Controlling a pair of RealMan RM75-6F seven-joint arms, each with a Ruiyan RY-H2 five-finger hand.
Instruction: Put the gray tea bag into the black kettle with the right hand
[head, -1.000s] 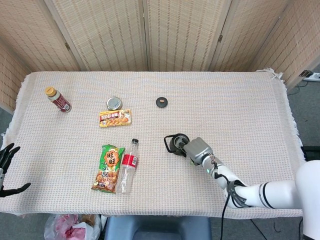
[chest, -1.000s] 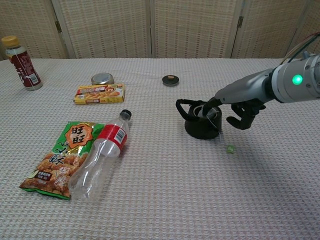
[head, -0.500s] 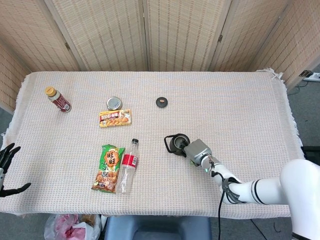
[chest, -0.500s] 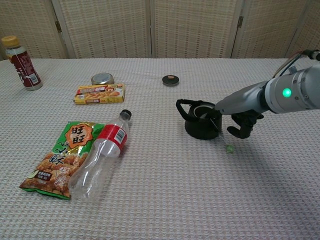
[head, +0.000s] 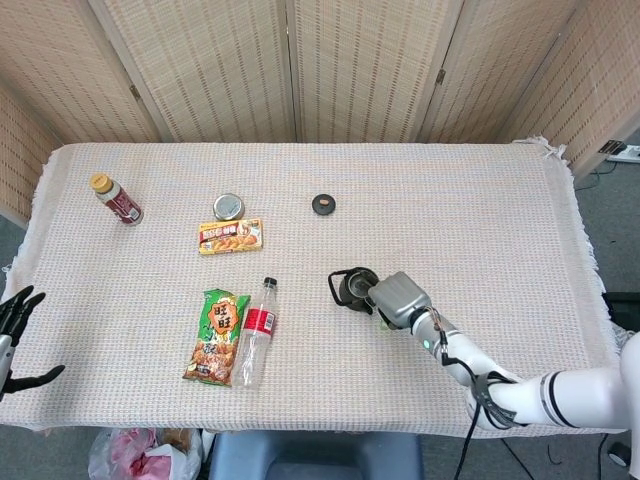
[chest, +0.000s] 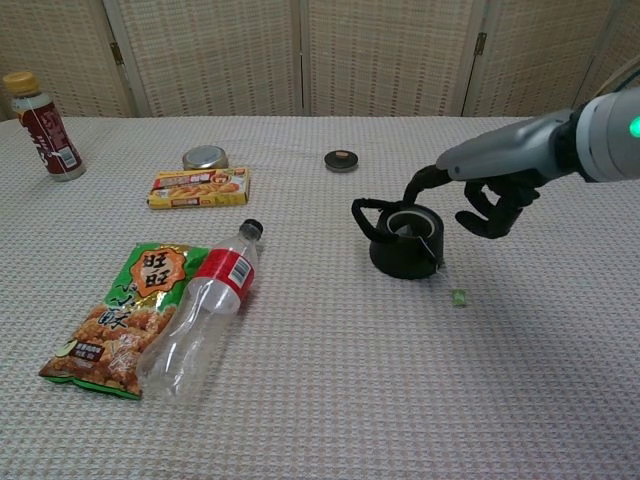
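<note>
The gray tea bag itself cannot be made out; a thin string runs from the rim of the black kettle down its right side to a small green tag lying on the desk just beside the kettle's base. The kettle stands upright, its lid off, its handle pointing toward the left of the chest view.

The right robot hand hovers above and to the right of the kettle, clear of it. One finger reaches forward and curves down over the kettle's open mouth, its tip just above the rim; the other fingers are curled in under the palm. Nothing can be seen in its grasp. The gray forearm stretches out toward the right edge of the chest view. In the head view the right robot hand sits just beside the kettle, with the white arm trailing to the lower right corner.

The left robot hand shows at the left edge of the head view, off the desk, fingers spread and holding nothing.

Farther off, a small round lid lies behind the kettle. To the left lie a clear plastic bottle on its side, touching a green snack bag. Beyond them lies a yellow box with a tin can just behind it, and a brown drink bottle stands in the far left corner.
</note>
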